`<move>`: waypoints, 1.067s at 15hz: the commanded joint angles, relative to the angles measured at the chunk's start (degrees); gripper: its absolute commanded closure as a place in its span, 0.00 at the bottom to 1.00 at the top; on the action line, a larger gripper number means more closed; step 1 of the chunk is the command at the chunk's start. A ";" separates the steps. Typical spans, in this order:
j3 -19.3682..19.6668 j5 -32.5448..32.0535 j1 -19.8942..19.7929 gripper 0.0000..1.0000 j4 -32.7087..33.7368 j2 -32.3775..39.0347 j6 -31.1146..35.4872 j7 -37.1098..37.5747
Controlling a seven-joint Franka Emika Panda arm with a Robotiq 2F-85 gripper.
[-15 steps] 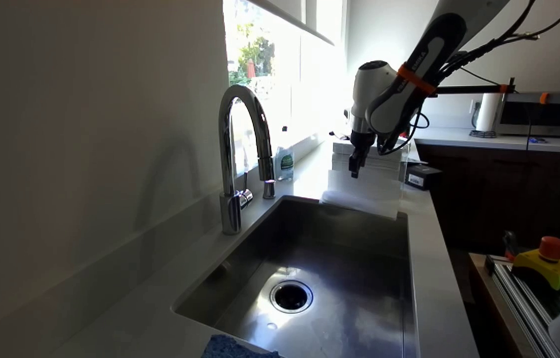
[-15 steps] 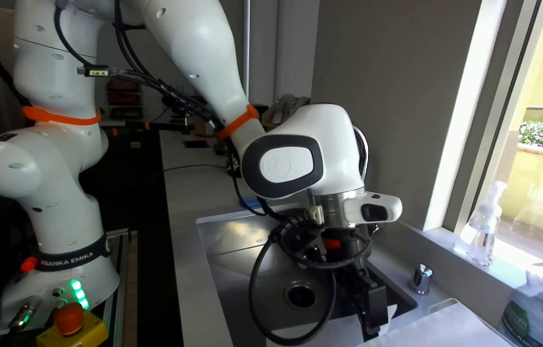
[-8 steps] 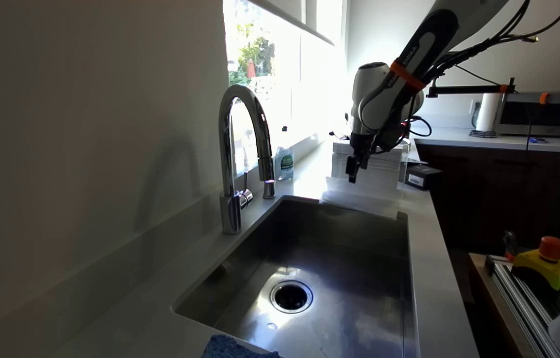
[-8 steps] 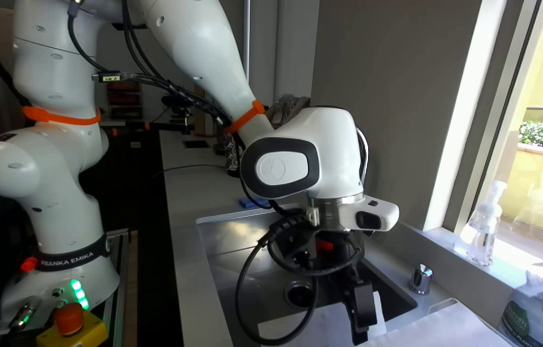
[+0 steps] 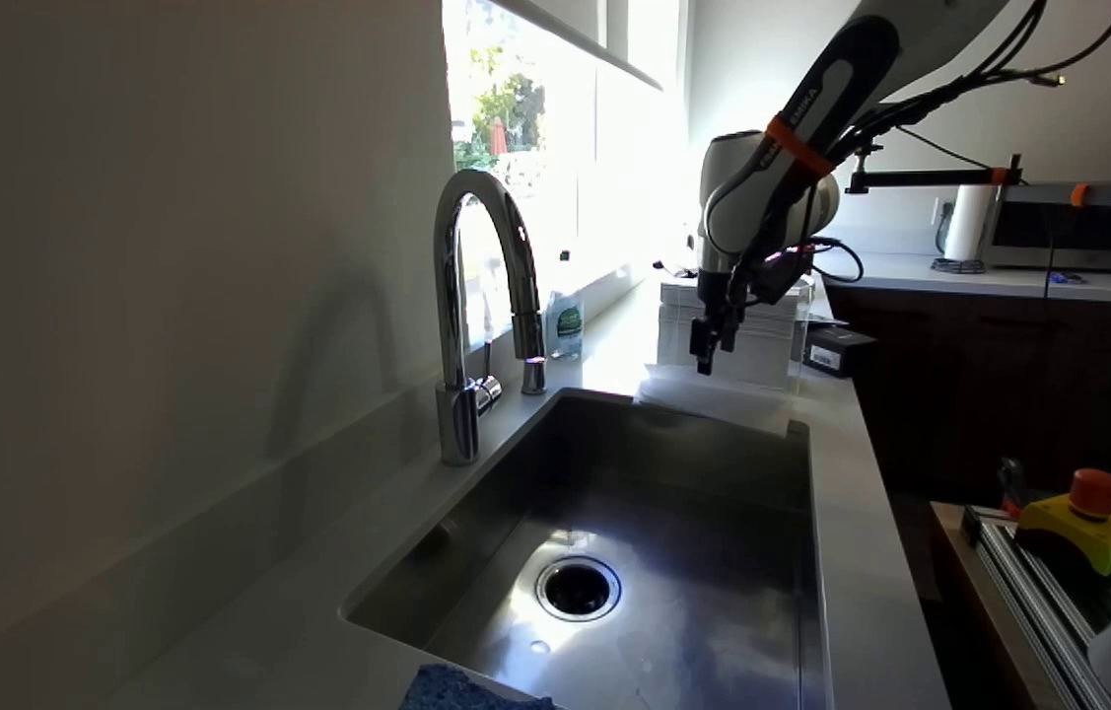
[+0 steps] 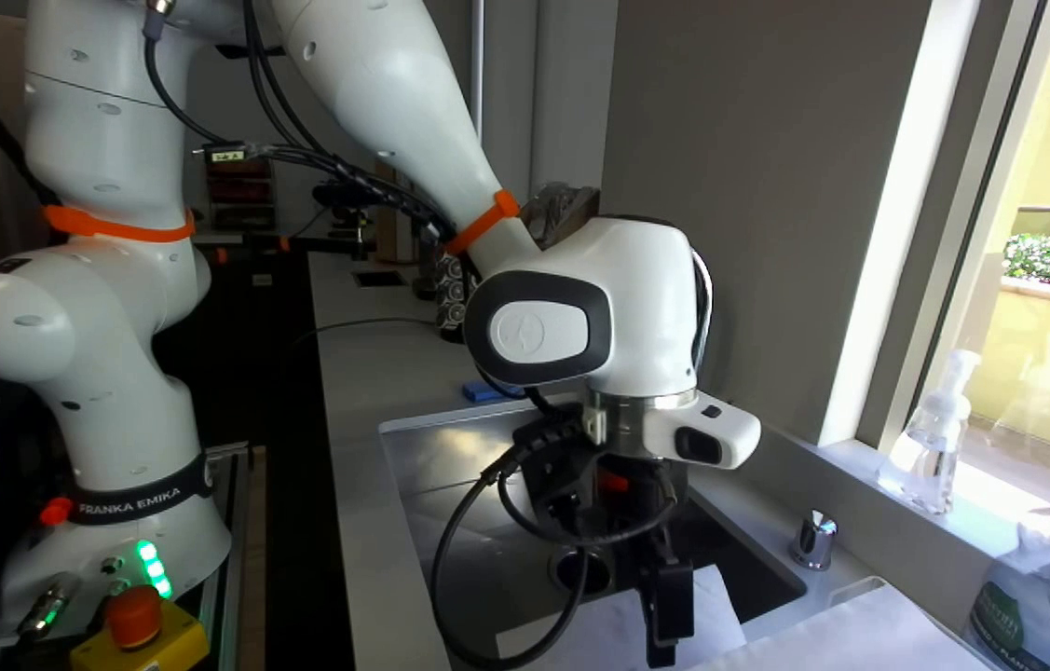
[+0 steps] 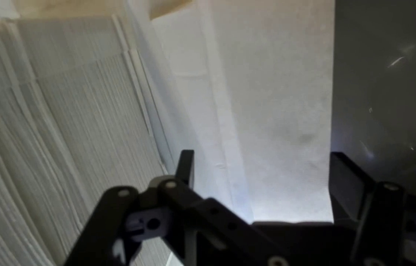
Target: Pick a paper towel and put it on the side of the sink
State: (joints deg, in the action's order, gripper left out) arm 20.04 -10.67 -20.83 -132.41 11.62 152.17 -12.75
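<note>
Against a second ago, the tool [image 7: 263, 162] is seen lower in both exterior views, and the upper edge of the towel [image 7: 281, 103] is lower too. In the wrist view the fingers [image 7: 185, 166] are spread wide and nothing is seen pinched; whether the towel is touched by either fingertip cannot be told. The stack [image 7: 78, 103] is found there at the towel's nine o'clock, the sink [image 7: 388, 92] at its three o'clock. In an exterior view the towel is shown at one o'clock from the sink's middle, along the rim, apparently laid on the counter [image 5: 856, 552]. By this settling, the towel is judged to be at or near its goal, with either a withdrawal or a fresh pinch called for next; if snagged by a finger, it could be dragged into the sink.
</note>
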 commanded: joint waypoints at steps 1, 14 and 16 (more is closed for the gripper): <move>-0.74 1.94 -1.08 0.42 -1.51 -0.09 -0.38 -2.62; 0.18 -0.46 -2.22 1.00 -3.55 2.07 1.21 -7.06; 0.90 -1.70 -2.11 1.00 -3.24 2.56 1.54 -6.75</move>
State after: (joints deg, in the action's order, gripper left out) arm 20.24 -10.29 -22.53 -135.73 13.23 152.27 -19.18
